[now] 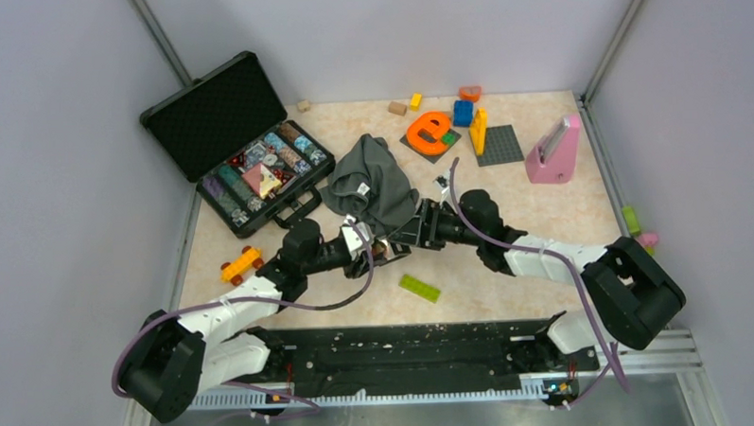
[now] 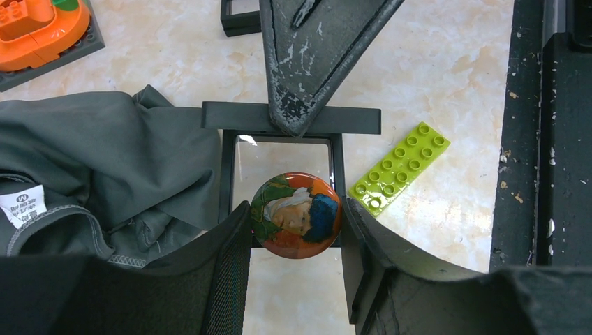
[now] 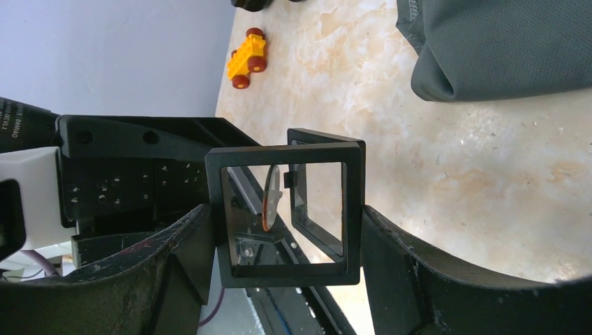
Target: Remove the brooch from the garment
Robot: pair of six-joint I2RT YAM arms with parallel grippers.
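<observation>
The brooch [image 2: 296,215] is a small round orange-rimmed badge with a painted portrait. My left gripper [image 2: 296,218] is shut on it by its edges and holds it above the table, clear of the garment [image 2: 105,160]. That garment is a dark grey T-shirt with a white label, bunched at mid-table [image 1: 372,180]. My right gripper [image 3: 286,230] is shut on a black square frame [image 3: 283,276] and holds it upright just behind the brooch, which shows edge-on [image 3: 269,199] through the frame. The two grippers meet at the table's middle [image 1: 386,243].
An open black case [image 1: 248,151] of trinkets stands at the back left. An orange letter toy [image 1: 429,133], bricks and a grey baseplate [image 1: 499,144] lie at the back. A pink object [image 1: 553,150] is at the right, a lime brick [image 1: 419,287] is in front, and a yellow toy car [image 1: 241,265] is at the left.
</observation>
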